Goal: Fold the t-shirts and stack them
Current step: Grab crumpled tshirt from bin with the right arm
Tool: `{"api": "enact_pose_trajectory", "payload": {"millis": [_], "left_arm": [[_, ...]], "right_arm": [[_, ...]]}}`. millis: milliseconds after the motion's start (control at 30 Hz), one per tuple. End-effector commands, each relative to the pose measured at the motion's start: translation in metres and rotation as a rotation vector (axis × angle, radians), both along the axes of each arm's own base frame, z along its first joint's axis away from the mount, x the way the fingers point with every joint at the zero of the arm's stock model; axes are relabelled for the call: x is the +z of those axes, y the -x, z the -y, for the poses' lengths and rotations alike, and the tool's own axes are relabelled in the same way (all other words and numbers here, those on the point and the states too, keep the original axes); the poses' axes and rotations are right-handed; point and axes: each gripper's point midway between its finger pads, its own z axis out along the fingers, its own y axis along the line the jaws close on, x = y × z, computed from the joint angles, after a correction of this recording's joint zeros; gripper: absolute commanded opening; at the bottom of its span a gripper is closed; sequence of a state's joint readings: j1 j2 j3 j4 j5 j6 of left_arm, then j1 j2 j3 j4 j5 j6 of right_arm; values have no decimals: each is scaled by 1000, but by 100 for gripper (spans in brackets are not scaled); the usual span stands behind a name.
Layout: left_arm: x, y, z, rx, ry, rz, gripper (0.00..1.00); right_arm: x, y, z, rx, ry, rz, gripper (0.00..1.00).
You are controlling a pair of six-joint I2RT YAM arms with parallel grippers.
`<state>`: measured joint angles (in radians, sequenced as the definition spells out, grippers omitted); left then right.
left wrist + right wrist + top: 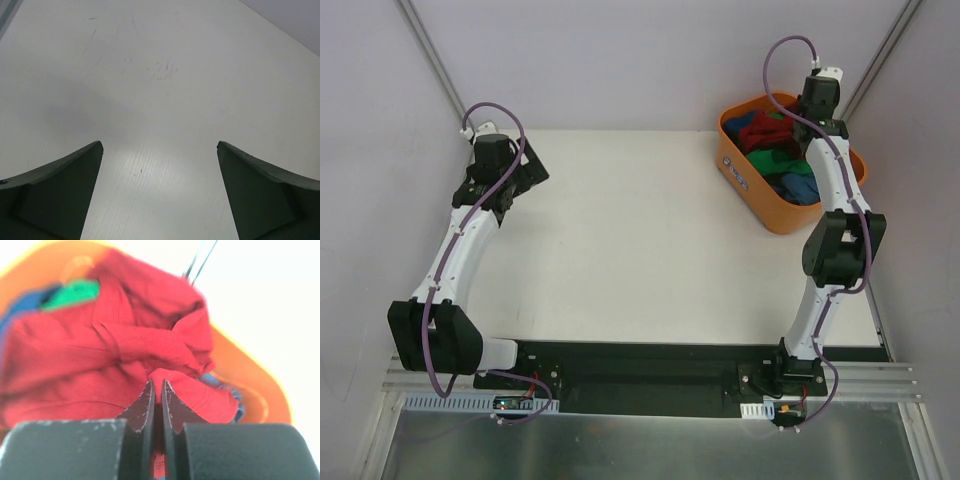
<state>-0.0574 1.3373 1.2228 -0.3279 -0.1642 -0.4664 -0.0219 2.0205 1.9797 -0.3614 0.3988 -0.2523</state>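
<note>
Extracting: right hand clamped on dark red t-shirt in orange tub, two o'clock; left hand apart. Next move likely: lift, spread on bench.

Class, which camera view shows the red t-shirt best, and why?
Right wrist: the red t-shirt fills the frame, its fold pinched in the right gripper. Top external shows it small inside the orange tub, partly behind the right arm. Left wrist shows only table.
</note>
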Motion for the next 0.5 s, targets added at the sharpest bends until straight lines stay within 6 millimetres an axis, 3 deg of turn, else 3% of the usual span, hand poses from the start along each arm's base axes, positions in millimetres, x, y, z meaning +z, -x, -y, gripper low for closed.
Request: {"api": "enact_pose_trajectory", "payload": {"millis": [0, 267, 467], "left_arm": [[25, -2, 1, -4, 12, 68, 99], [32, 8, 2, 0, 29, 91, 99], [38, 15, 2, -3, 35, 112, 99]], "right_arm": [[146, 16, -2, 17, 39, 342, 1], [276, 52, -17, 79, 64, 655, 1], [350, 91, -81, 267, 37, 844, 1]]}}
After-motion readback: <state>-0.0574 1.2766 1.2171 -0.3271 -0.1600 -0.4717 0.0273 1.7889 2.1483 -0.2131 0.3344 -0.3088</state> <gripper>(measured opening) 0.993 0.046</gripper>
